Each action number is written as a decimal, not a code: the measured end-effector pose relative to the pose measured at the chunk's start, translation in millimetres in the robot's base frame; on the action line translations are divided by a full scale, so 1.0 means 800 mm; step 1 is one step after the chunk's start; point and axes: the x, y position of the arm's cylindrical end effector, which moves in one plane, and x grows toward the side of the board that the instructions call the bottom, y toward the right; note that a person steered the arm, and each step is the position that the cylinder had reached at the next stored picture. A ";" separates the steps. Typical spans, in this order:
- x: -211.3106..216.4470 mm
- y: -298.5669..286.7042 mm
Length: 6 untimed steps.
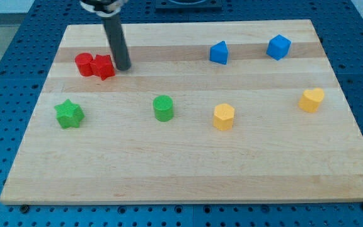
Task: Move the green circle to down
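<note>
The green circle is a short green cylinder near the board's middle, a little left of centre. My tip is the lower end of the dark rod at the upper left, well above and to the left of the green circle. The tip sits right beside the right edge of a red block, which touches a second red block; their shapes are hard to make out. A green star lies to the left of the green circle.
A yellow hexagonal block lies right of the green circle. A yellow heart-like block is at the right. Two blue blocks sit at the upper right. The wooden board rests on a blue perforated table.
</note>
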 end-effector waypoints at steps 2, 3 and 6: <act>0.081 0.095; 0.114 0.092; 0.189 0.169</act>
